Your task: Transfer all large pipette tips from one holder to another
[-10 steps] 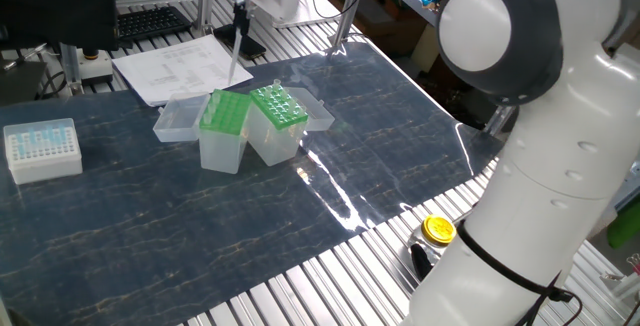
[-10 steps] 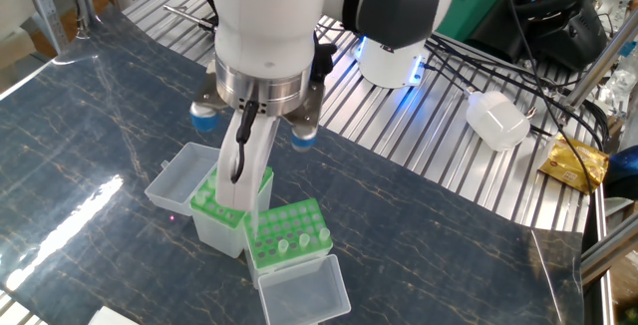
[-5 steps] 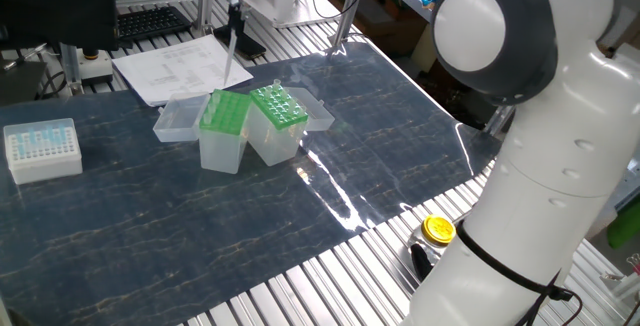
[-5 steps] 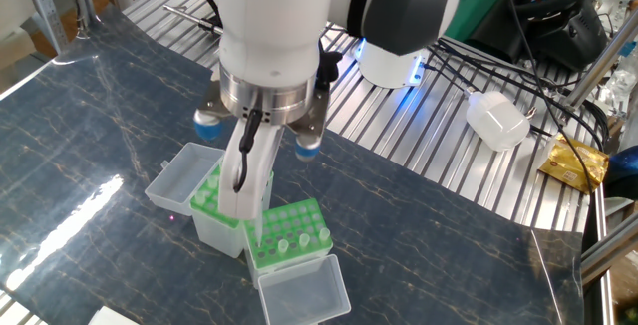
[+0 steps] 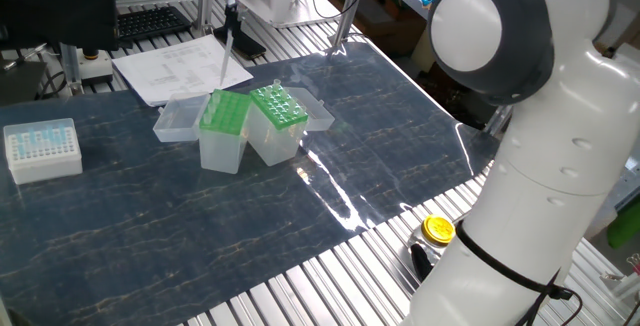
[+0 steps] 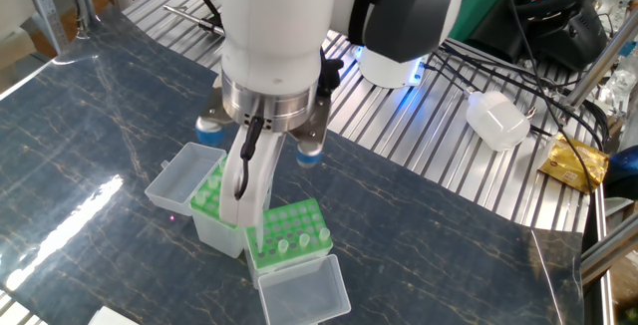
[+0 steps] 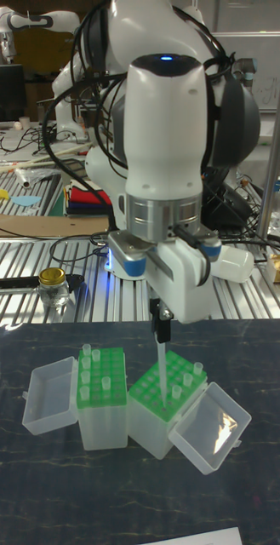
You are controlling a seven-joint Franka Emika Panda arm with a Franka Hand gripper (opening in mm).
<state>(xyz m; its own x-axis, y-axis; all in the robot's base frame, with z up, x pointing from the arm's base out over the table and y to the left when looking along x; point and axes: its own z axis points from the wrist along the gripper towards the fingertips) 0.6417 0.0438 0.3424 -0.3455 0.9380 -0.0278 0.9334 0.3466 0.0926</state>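
Note:
My gripper is shut on one large pipette tip, which hangs point down over one of the two green-topped boxes. In one fixed view the tip slants above the narrower, taller holder. That holder carries a few tips along its left side. The wider holder with the green grid top stands turned right beside it and holds several tips. In the other fixed view the gripper is in front of the wider holder, hiding much of its top.
Each box has a clear lid lying open at its outer side: one lid, the other lid. A white box of pale-blue tips sits far left. Papers, a yellow-capped jar and a white bottle lie around the mat.
The gripper has carried the tip a little sideways, away from the wider holder and toward the narrower one. The boxes have not moved.

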